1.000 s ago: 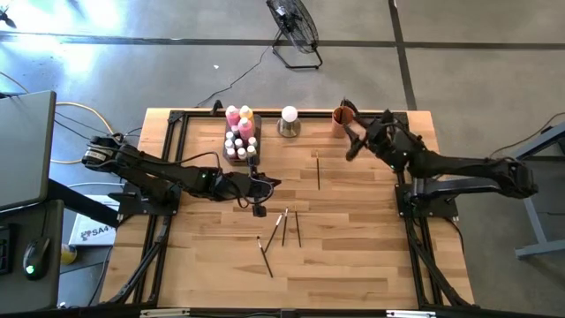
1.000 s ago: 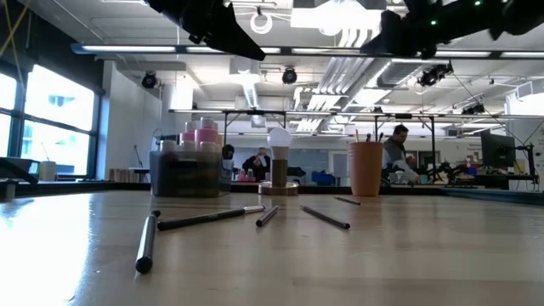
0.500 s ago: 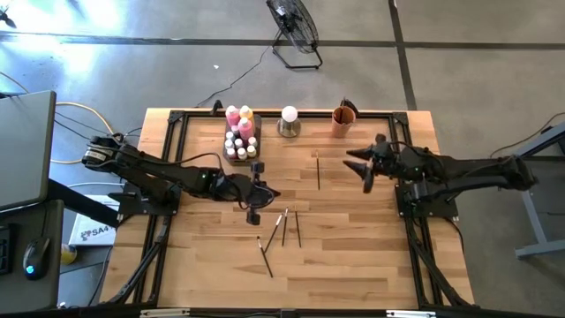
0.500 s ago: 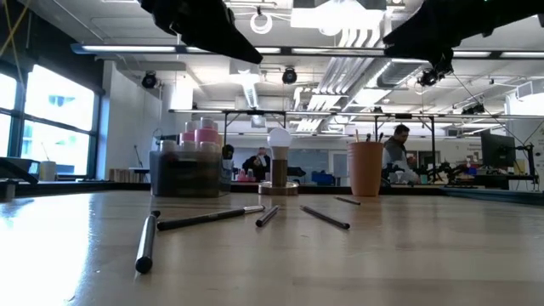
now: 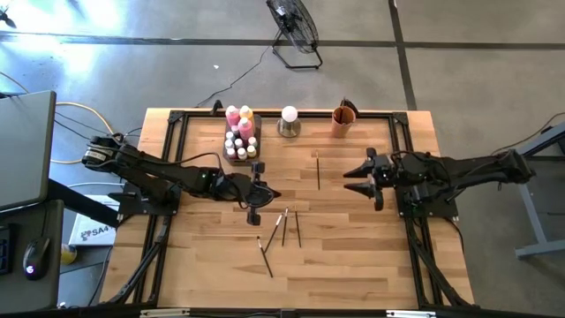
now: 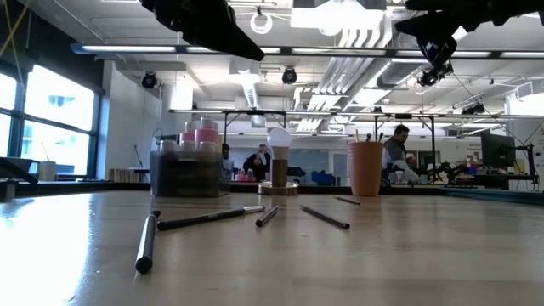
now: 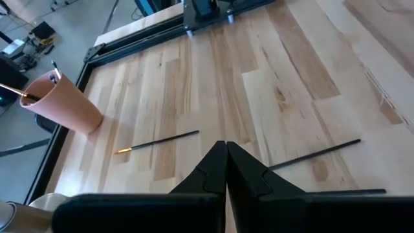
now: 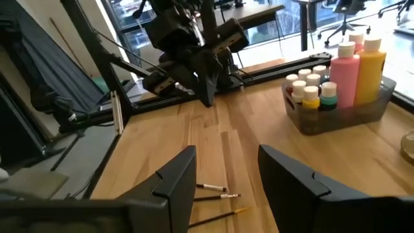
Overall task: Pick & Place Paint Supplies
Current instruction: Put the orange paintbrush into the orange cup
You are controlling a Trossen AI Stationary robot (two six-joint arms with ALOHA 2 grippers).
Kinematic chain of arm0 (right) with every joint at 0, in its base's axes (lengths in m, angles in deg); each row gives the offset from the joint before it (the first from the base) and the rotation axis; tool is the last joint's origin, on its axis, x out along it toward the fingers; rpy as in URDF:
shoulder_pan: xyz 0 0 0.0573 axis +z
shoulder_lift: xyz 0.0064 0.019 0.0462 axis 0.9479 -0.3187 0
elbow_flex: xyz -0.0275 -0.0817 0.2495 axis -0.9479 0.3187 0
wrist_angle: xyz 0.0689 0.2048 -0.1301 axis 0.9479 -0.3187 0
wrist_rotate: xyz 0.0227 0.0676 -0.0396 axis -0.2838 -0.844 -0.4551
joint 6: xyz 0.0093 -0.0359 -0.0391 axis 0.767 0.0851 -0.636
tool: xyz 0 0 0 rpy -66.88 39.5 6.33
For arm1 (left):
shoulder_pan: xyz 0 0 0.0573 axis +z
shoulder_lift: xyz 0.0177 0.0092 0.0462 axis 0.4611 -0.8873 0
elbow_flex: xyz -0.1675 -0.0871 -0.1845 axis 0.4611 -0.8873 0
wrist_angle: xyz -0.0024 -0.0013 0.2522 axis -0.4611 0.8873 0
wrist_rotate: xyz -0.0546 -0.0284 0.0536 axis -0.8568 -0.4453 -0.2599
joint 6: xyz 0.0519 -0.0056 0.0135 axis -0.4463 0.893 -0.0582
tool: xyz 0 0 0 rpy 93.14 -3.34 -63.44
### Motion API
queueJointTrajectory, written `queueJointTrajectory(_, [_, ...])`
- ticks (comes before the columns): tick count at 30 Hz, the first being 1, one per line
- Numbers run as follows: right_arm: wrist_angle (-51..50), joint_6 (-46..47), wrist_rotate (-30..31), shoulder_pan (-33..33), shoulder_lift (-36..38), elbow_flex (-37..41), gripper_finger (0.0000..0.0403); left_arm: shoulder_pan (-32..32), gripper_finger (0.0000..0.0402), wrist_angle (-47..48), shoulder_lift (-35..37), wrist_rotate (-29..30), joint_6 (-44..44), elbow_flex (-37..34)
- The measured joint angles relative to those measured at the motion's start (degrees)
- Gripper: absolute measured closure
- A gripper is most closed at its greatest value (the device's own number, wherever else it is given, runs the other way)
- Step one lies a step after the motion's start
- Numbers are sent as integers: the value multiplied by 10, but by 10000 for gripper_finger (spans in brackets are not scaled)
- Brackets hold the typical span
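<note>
My right gripper (image 5: 371, 181) hangs over the table's right side with its jaws partly open and empty; my left gripper (image 5: 255, 212) is pinched fully shut on nothing, above the table's middle. Behind them along the far edge stand an orange cup (image 5: 342, 120), a white ball on a metal base (image 5: 289, 120) and a grey tray (image 8: 381, 103) of paint bottles (image 5: 239, 134), pink and yellow tall ones with small capped ones. Thin dark paintbrushes (image 5: 284, 227) lie loose just beside my left gripper; a single brush (image 5: 318, 170) lies between both grippers.
</note>
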Motion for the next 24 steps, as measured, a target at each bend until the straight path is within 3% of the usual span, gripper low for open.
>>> queueJointTrajectory(7, [18, -36, 32, 42, 5, 0, 256, 0, 401, -22, 0, 0, 0, 0])
queueJointTrajectory(14, [17, -64, 95, 86, 5, 0, 311, 0, 401, -49, 0, 0, 0, 0])
queueJointTrajectory(24, [16, -90, 114, 131, 7, 0, 382, 0, 401, -44, 0, 2, -5, 0])
